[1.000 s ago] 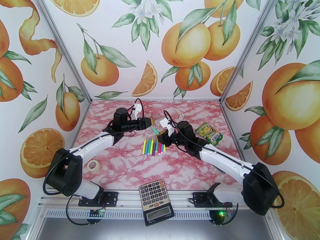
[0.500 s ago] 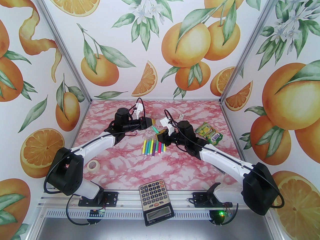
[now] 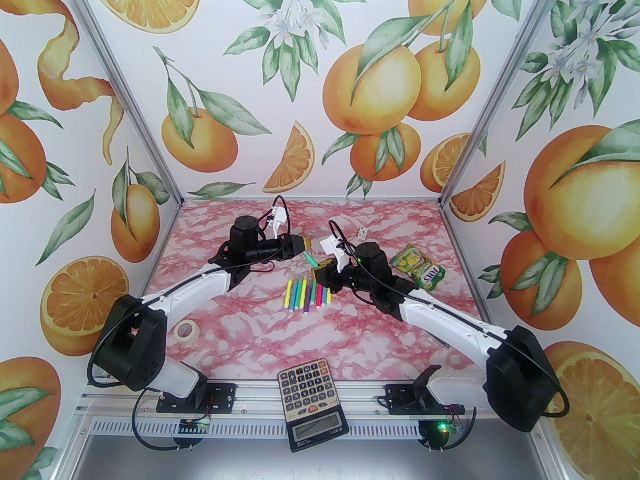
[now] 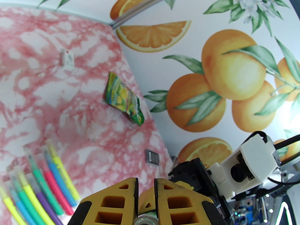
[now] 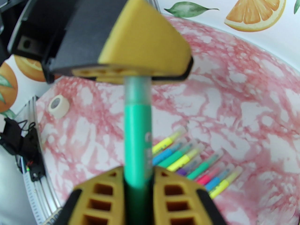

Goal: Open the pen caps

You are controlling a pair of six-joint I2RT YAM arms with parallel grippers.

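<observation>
Item: 1 green pen (image 5: 137, 130), above the pen row (image 3: 306, 295), barrel clamped in right gripper (image 5: 138, 172). Change: left gripper (image 5: 138, 73) has just closed its jaws onto the cap (image 5: 137, 89). Pull-off judged next.

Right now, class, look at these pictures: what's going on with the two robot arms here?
The two arms hold one green pen between them above the table. The right gripper is shut on its barrel, and the left gripper is shut on its cap at the other end. The cap is not yet off; it sits joined to the barrel. The other pens lie in a row on the table below, and all look capped.
</observation>
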